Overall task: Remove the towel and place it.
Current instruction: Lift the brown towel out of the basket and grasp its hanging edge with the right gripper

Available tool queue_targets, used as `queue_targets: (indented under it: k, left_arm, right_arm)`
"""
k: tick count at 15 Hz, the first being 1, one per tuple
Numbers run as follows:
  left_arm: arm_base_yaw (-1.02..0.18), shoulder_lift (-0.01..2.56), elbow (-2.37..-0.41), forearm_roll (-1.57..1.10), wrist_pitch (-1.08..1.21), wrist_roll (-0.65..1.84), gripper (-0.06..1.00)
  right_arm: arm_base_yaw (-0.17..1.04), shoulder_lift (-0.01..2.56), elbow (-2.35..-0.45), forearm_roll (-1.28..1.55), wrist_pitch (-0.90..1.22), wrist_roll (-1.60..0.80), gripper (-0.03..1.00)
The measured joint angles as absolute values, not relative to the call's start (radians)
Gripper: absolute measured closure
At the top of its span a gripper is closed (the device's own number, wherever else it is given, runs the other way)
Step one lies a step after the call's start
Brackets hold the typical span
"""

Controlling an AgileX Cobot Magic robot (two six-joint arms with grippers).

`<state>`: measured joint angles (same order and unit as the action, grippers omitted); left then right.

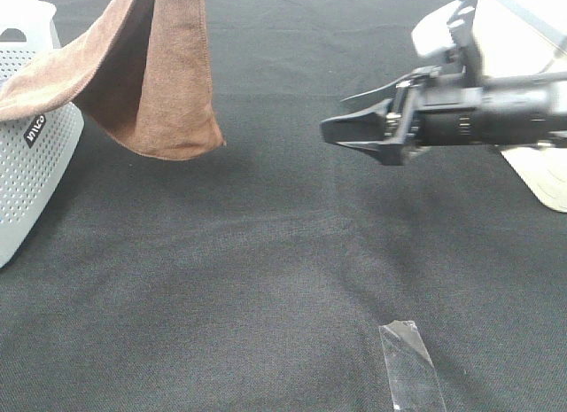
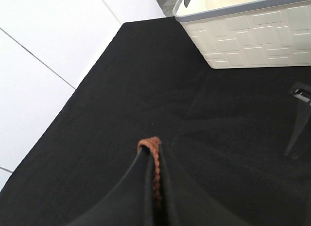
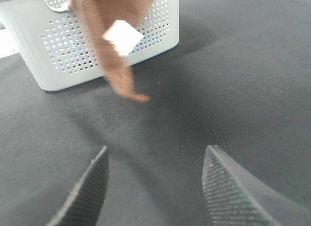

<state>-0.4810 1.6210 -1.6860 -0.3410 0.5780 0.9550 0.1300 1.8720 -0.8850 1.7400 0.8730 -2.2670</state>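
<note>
Our left gripper (image 2: 149, 153) is pinched shut on the hem of the rust-brown microfibre towel (image 1: 164, 84), which hangs lengthwise downward with one end draped on the grey perforated plastic basket (image 1: 27, 182). Our right gripper (image 1: 337, 115), partly open and empty, faces it from well apart over the black-clothed desk (image 1: 266, 279). We can partly read the basket's label (image 1: 34, 130).

- My right gripper (image 1: 334, 116) is black, with two long fingers (image 1: 354, 134) that become narrow towards the tip.
- Their inner pads (image 3: 221, 187) are dark grey, with a fine dotted grain.
- My wrist (image 1: 496, 115) is a black round tube, and it carries a white camera housing (image 1: 440, 33).
- My left gripper (image 2: 151, 155) is smooth matte black.
</note>
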Motion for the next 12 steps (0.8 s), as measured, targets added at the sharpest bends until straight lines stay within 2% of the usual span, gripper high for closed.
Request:
queue_targets:
  k: [5,9,12]
  left_arm:
    - [-0.481,1.621,-1.686,-0.341,0.578,0.955,0.94]
    - [-0.481,1.621,-1.686,-0.341,0.578,0.955,0.94]
    - [-0.481,1.621,-1.686,-0.341,0.578,0.955,0.94]
  right_arm:
    - [0.139,2.029,-1.024,1.741,0.975,-2.257,0.41]
    - [0.275,2.126,-1.175,1.742,0.963,-2.236,0.41]
    - [0.313,2.145,-1.255,1.742,0.902,-2.172,0.41]
